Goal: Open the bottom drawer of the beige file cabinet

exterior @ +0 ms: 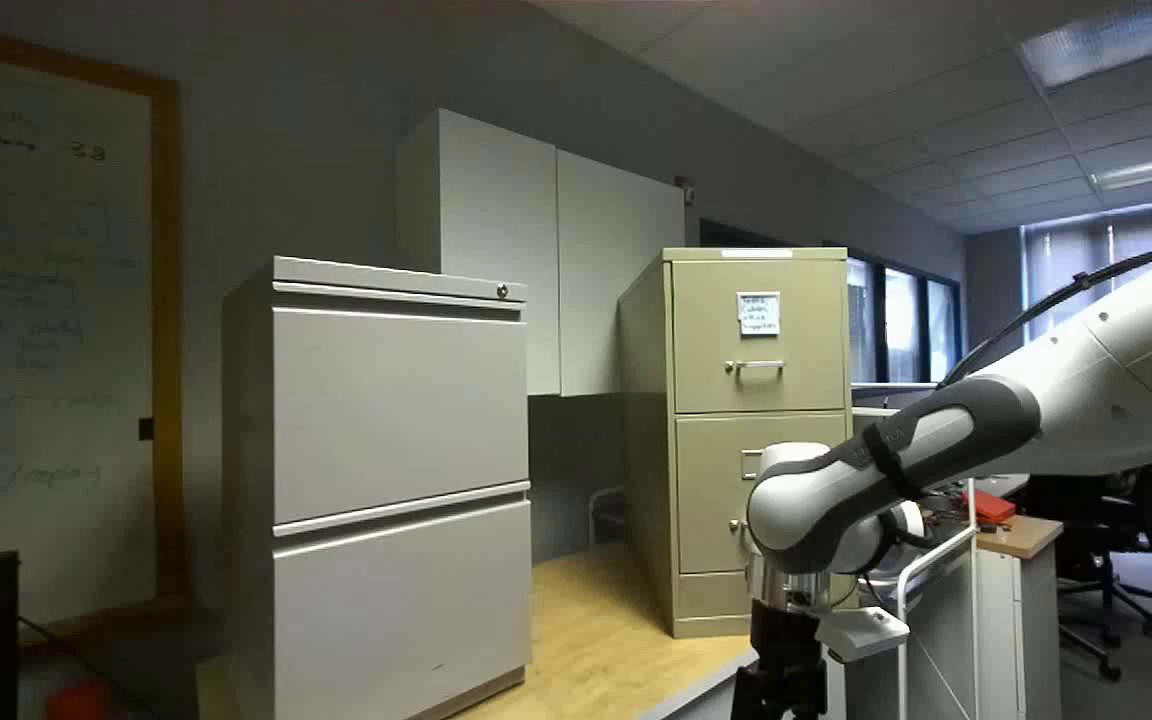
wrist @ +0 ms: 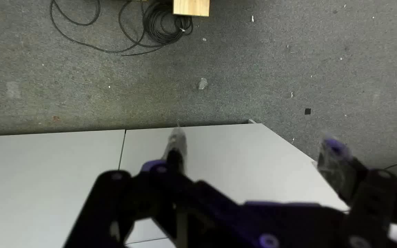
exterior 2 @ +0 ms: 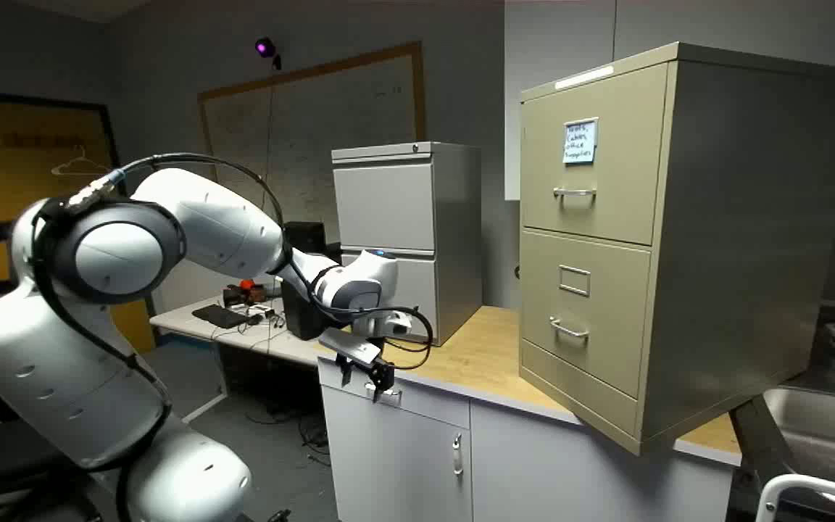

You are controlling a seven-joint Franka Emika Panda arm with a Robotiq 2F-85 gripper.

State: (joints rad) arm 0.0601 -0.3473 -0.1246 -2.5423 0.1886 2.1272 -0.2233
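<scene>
The label (exterior 2: 580, 145) on the beige cabinet (exterior 2: 729, 239) reads "Cables, office Supplies" under a blurred first word; the whiteboard (exterior: 46, 320), well apart from the beige cabinet, shows "VR". The bottom drawer (exterior 2: 583, 307) is closed, in the beige cabinet below the label. A wooden counter (exterior 2: 486, 355) bears the beige cabinet and, apart from it, a grey cabinet (exterior 2: 385, 206); windows (exterior: 901, 312) lie beyond the beige cabinet. The gripper (wrist: 255, 144) hangs well apart from the beige cabinet, fingers (wrist: 334, 168) spread.
</scene>
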